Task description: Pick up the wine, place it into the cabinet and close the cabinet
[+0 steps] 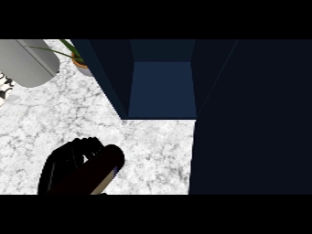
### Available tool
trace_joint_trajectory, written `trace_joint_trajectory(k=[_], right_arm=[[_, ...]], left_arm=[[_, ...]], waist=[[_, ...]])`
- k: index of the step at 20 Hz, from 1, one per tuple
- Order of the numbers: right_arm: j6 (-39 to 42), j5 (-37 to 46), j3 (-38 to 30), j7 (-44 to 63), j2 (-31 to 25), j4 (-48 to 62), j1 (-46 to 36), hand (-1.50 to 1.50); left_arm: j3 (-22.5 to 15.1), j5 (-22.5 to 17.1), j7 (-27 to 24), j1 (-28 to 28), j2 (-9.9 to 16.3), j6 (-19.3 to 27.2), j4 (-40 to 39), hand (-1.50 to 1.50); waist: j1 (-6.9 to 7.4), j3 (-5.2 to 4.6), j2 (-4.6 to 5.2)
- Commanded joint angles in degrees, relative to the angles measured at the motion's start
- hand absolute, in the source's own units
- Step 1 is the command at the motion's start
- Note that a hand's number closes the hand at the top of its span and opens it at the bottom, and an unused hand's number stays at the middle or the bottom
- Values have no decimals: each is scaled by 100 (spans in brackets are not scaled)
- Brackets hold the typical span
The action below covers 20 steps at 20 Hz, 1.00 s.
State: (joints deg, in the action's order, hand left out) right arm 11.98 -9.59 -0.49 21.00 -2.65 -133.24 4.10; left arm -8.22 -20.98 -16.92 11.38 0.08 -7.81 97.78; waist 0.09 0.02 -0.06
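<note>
left hand point(67, 171) | black, glossy | rounded segmented fingers point(84, 145)

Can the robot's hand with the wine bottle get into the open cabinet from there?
Probably yes. The left hand is curled round the wine bottle, and only bare marble counter lies between it and the cabinet opening. The door stands aside at the right.

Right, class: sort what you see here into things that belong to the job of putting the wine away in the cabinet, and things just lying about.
Belongs to the job:
- wine bottle
- left robot hand, curled round it
- open cabinet

Just lying about:
- potted plant
- grey rounded object, top left
</note>
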Motion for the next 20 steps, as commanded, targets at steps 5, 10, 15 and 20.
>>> trace_joint_trajectory(k=[5, 10, 15, 20], right_arm=[[99, 98, 90, -280, 95, -70, 353, -150], [36, -62, -97, -54, 4, -1, 59, -150], [172, -307, -335, -48, -150, -92, 92, -150], [105, 224, 66, -425, 142, 153, 261, -150]], left_arm=[[-602, -19, 946, -1172, -8, 1456, 306, 150], [-574, 11, 359, -2172, -8, 1957, -772, 150], [-781, 239, 520, -2961, -8, 2507, -1180, 150], [-782, 409, 438, -3617, -8, 2717, -2069, 150]], waist=[[-35, 1, 1], [-48, -2, 9], [-61, -1, 7], [-55, -1, 10]])
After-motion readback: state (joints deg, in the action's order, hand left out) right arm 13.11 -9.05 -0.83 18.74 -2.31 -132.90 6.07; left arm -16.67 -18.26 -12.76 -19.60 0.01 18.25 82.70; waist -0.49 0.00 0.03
